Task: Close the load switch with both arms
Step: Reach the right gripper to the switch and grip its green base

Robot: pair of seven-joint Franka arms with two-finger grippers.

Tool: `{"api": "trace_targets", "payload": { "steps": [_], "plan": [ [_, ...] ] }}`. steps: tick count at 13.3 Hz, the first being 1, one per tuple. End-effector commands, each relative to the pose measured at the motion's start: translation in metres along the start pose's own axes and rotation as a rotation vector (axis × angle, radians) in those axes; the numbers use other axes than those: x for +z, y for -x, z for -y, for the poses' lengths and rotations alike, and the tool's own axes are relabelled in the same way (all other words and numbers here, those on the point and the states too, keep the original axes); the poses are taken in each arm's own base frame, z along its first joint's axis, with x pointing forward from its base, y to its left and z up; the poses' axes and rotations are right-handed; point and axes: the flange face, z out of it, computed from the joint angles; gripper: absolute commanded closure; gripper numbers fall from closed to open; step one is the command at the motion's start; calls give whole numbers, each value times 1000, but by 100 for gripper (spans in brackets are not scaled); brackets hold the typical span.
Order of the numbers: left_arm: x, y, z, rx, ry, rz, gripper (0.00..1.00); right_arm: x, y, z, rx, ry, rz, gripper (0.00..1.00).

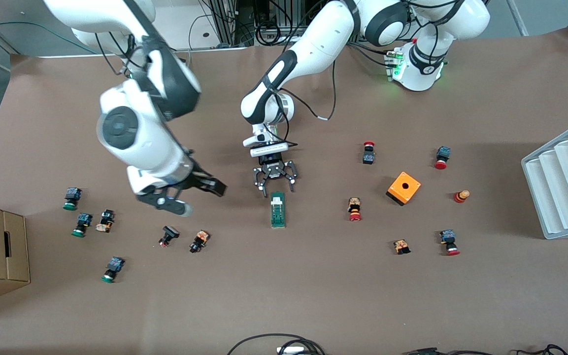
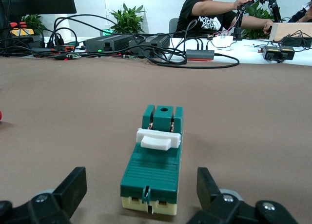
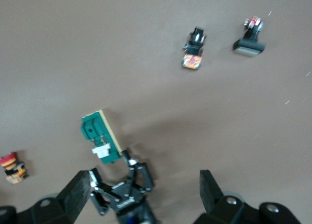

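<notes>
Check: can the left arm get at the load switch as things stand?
Probably yes. The left gripper stands open just at the end of the load switch, and the left wrist view shows bare table between its fingers and the block.

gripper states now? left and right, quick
Left gripper: open, empty, at the end of the load switch.
Right gripper: open, empty, above the table.

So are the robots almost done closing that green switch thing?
Not yet. The narrow dark-green load switch lies untouched on the brown table. The left gripper is down at the switch's end, fingers open and lined up on it. The right gripper hangs open nearby. Gripping and closing remain.
</notes>
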Motion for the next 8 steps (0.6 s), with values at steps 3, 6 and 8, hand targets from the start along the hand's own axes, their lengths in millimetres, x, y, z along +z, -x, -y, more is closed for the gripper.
{"api": "trace_targets", "payload": {
  "steps": [3, 6, 8],
  "plan": [
    [3, -10, 0, -3, 12, -6, 0, 47, 27, 56, 247, -71, -13, 0],
    [2, -10, -1, -5, 14, -4, 0, 68, 37, 70, 378, -130, 17, 0],
    [2, -11, -2, -7, 15, -5, 0, 82, 40, 75, 441, -136, 16, 0]
  ]
}}
